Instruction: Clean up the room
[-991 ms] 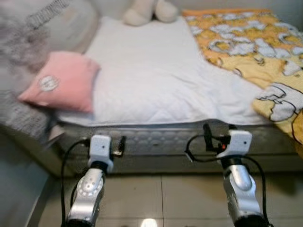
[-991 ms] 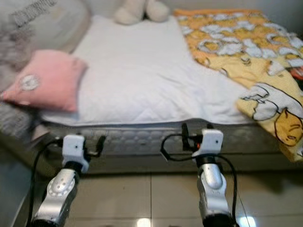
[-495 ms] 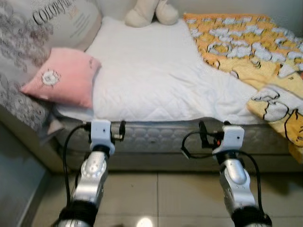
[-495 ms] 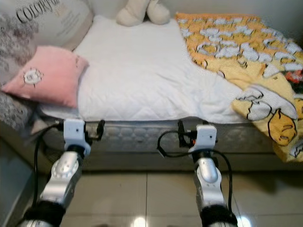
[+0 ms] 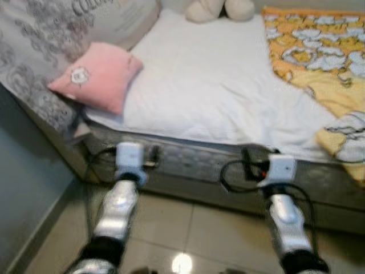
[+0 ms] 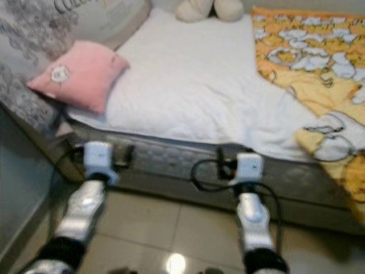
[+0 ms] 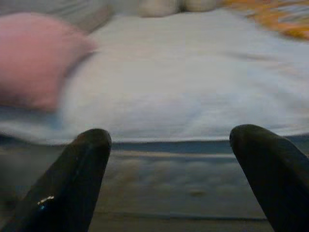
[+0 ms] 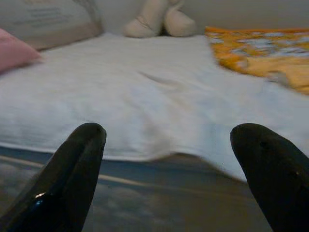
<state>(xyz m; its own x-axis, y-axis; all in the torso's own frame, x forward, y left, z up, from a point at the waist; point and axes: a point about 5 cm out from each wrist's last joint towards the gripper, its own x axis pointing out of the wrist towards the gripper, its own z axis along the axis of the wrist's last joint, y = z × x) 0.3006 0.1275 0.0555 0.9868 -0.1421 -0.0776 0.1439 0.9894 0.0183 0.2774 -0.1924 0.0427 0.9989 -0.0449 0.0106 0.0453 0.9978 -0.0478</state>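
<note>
A bed with a white quilted sheet lies before me. A pink pillow rests at its left edge, against a large grey patterned cushion. A yellow cartoon blanket covers the right side and hangs over the edge. A cream plush toy sits at the far end. My left gripper is open, held in front of the mattress side below the pillow. My right gripper is open too, facing the mattress edge near the blanket.
The grey mattress side runs across just ahead of both arms. Beige tiled floor lies beneath them. A grey wall or panel closes in on the left.
The whole view has shifted right and tilted, so the camera has turned left. Both arms keep their pose in front of the mattress, fingers still apart.
</note>
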